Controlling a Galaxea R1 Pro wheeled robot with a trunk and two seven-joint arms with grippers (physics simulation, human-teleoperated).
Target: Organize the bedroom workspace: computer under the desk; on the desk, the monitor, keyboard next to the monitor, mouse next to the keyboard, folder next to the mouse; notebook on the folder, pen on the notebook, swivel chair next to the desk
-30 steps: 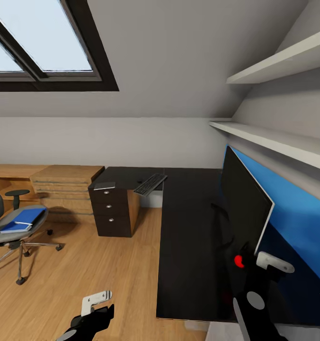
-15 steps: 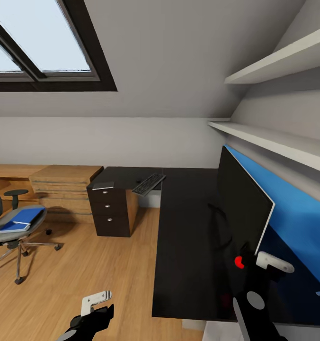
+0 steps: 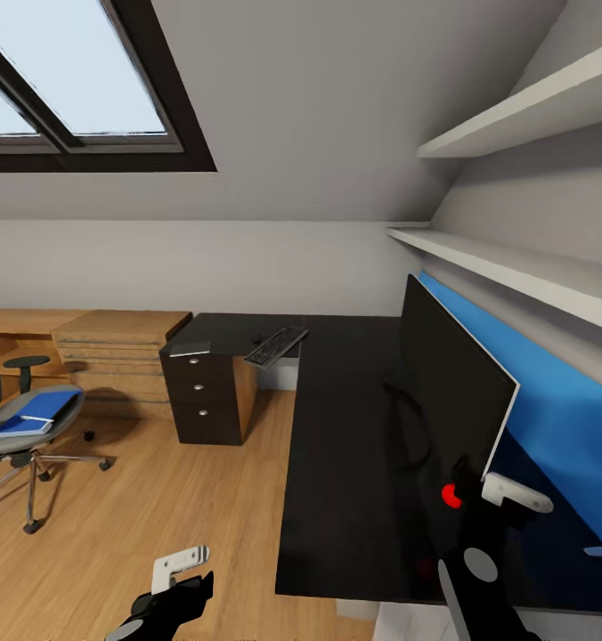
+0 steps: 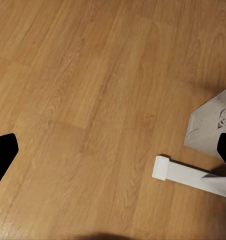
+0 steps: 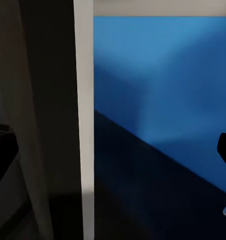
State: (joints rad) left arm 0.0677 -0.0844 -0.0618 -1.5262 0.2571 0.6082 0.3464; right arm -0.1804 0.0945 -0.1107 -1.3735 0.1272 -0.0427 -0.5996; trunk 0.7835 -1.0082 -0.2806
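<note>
Head view: I am looking across the bedroom, left to right. The swivel chair (image 3: 16, 427) is standing well apart from the table (image 3: 354, 445), carrying the blue folder (image 3: 38, 411) on its seat. Beyond it, the light wooden chest (image 3: 118, 352) is sitting beside the table's drawer unit (image 3: 207, 392), and the keyboard (image 3: 276, 346) is lying on the table's far wing, hanging slightly over the edge. The monitor (image 3: 452, 383) is standing on the near wing against a blue wall panel (image 3: 559, 418).

My left claw (image 3: 178, 570) is hanging over bare floor (image 4: 92, 100); in the left wrist view its tips are sitting wide apart, released and empty. My right claw (image 3: 506, 499) is sitting just beside the monitor's near edge, also spread and holding nothing.

I am judging the risk to be here: any swing of the right arm could clip the monitor and tip it, and the overhanging keyboard could slide off if the table is jolted.
</note>
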